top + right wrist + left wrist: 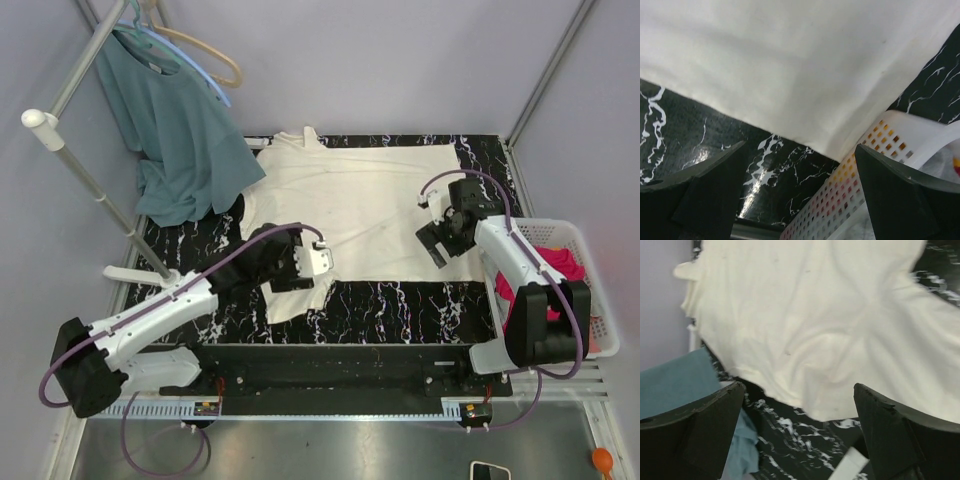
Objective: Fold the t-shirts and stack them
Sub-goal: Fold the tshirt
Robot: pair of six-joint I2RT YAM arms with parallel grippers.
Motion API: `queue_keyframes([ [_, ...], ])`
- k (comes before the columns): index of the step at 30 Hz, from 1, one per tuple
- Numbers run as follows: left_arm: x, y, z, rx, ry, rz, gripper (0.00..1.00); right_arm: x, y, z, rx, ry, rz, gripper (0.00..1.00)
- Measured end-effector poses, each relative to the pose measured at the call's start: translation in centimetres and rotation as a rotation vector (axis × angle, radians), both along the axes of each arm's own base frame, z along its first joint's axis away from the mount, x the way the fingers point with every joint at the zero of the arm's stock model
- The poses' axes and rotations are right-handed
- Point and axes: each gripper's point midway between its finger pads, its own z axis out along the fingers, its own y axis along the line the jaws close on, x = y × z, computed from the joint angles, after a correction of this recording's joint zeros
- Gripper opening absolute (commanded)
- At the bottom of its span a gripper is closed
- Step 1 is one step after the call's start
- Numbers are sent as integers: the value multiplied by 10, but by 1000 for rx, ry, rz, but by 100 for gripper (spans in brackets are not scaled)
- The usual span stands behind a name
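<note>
The cream t-shirt (370,200) lies spread flat on the black marble table (420,305), one sleeve hanging toward the near edge. My left gripper (290,262) hovers over that sleeve, open; in the left wrist view the cream t-shirt (815,315) fills much of the frame, its sleeve edge just ahead of the left gripper (797,390), with nothing between the fingers. My right gripper (438,240) is open above the shirt's right edge; the right wrist view shows the cream cloth (790,60) ahead of the empty right gripper (801,147). The magenta-pink t-shirt (562,262) lies bunched in the basket.
A white perforated basket (600,290) stands at the table's right edge, its wall (880,150) close to my right fingers. A teal shirt (180,130) hangs from a rack at back left, its tail (675,385) draping onto the table by my left gripper.
</note>
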Motion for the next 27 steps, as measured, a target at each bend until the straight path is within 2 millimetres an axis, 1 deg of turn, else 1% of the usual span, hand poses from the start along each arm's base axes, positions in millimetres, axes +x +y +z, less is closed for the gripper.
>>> queue_keyframes([
  [2, -20, -2, -14, -2, 65, -19, 98, -14, -1, -6, -3, 21, 7, 96],
  [4, -30, 2, -30, 14, 112, -14, 97, -24, -2, -9, -5, 32, 9, 96],
  [6, -40, 10, -50, 50, 158, -8, 97, -30, -3, -13, -6, 41, 9, 95],
  [7, -47, 15, -62, 75, 188, -9, 97, -33, -3, -15, -7, 46, 9, 95],
  [9, -59, 22, -79, 113, 234, -22, 97, -37, -5, -19, -17, 58, 5, 95],
  [14, -79, 27, -108, 163, 312, -59, 98, -40, -7, -23, -25, 65, 0, 95],
  [17, -89, 28, -119, 179, 346, -82, 98, -38, -7, -22, -22, 58, -5, 95],
  [23, -99, 26, -127, 177, 375, -117, 98, -36, -6, -24, -19, 55, -12, 95],
  [27, -103, 30, -134, 192, 387, -126, 97, -38, -6, -26, -18, 59, -16, 95],
])
